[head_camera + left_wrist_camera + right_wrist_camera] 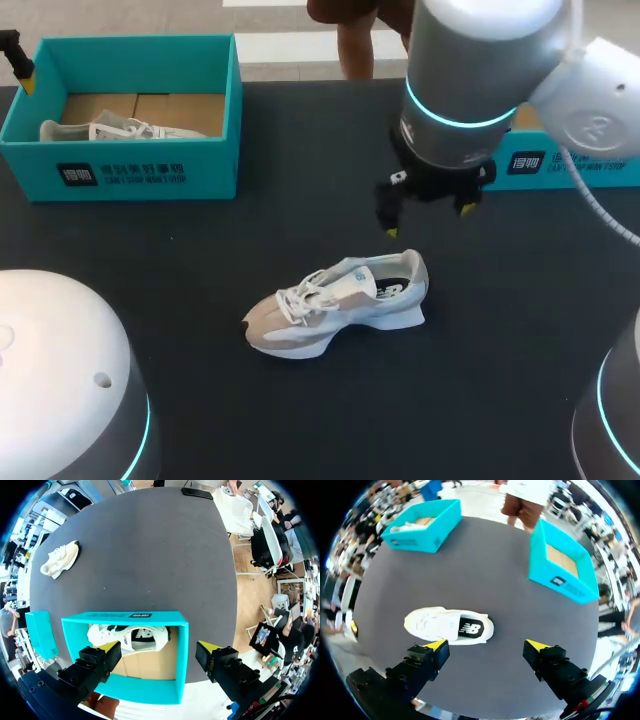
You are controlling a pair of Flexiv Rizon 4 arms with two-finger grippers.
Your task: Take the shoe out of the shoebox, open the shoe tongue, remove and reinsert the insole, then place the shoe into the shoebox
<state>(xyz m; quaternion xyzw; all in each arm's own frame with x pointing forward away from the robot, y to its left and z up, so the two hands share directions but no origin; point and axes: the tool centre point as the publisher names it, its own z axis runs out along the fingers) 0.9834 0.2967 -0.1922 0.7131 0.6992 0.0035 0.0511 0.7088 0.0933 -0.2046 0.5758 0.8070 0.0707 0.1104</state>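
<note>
The white sneaker [335, 305] was out on the black table [200, 400], roughly mid-table in the head view. It sat on its sole with the toe toward 8 o'clock and the heel toward 2.

The right gripper [428, 218] hung just above it, about 1 o'clock from the heel. It wasn't touching, and the jaws were spread wide with nothing in them. In the right wrist view the same sneaker [447, 626] lay just ahead of that gripper [486, 646], closer to one finger than the other.

The teal shoebox [130, 170] sat at 10 o'clock from the sneaker, well apart and open-topped. A second sneaker [110, 128] lay inside on the cardboard floor.

The left gripper [159, 649] was over that shoebox [125, 616], jaws wide too and holding nothing. The second sneaker [132, 637] showed below, between its fingers.

Another open teal box [565, 165] sat at 2 o'clock from the sneaker.
</note>
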